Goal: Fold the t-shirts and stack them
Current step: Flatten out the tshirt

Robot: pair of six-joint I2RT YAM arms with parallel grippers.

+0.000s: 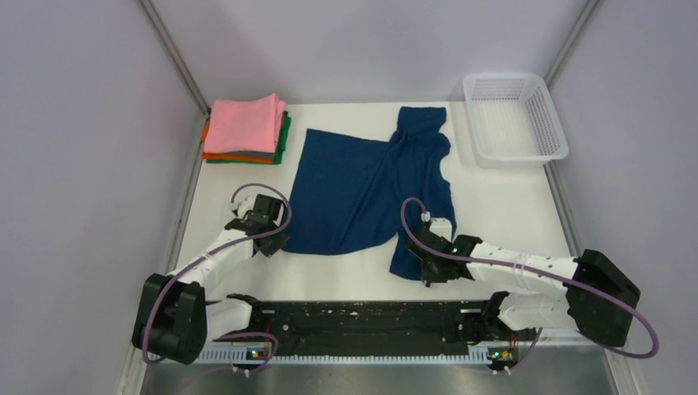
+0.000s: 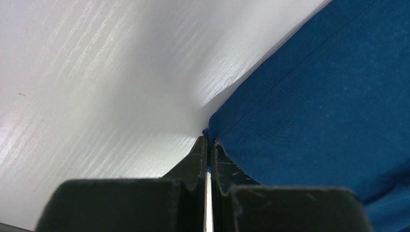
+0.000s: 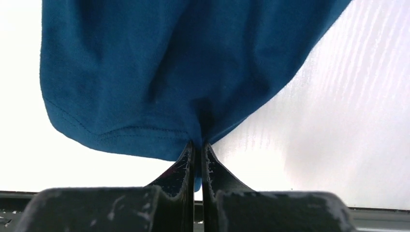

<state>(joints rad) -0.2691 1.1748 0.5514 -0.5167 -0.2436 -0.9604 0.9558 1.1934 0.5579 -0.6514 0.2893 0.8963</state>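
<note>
Matt navy cloth t-shirt [image 1: 346,189] lies on a smooth, faintly grained white table [image 1: 510,206].

My left arm [image 1: 216,257] and right arm [image 1: 527,267] are white shells between black joints. Each trails a looped purple cable [image 1: 405,216] from black base blocks [image 1: 169,317] at 7 and 4 o'clock overhead. My left gripper [image 2: 208,140] and right gripper [image 3: 197,145] end in matte black wedge fingers [image 2: 193,164] scuffed with pale scratches, and a green light [image 1: 454,246] glows on the right wrist.

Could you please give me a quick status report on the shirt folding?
Left claw shut on the navy t-shirt's near-left corner. Right claw shut on its near-right edge. Shirt lying open, not yet folded. Folded stack and basket stand apart from it.
</note>
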